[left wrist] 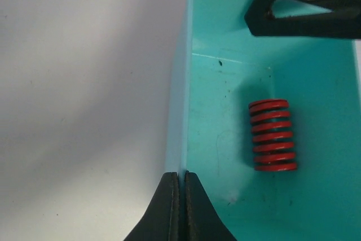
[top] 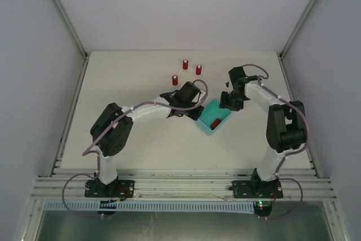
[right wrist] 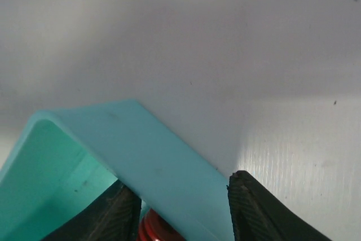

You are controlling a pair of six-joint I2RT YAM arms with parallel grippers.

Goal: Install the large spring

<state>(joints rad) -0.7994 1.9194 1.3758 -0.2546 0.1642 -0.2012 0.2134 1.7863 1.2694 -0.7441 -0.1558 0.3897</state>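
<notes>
Teal bin (left wrist: 180, 111) sat clamped by its wall between the left fingers (left wrist: 174, 210); the right fingers (top: 227, 104), spread wide and empty, straddled the bin's opposite wall, with the large spring (left wrist: 273, 135) lying inside the bin.

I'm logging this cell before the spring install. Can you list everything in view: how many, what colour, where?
standing springs: 3, red, upright in a cluster at the table's far centre
lying spring: 1, red, on its side inside the bin
bin: 1, teal, mid-table between the two grippers
table: 1, white, beneath everything
left gripper: 1, black, shut on the bin's wall
right gripper: 1, black, fingers straddling the bin's opposite wall; grip unclear
</notes>
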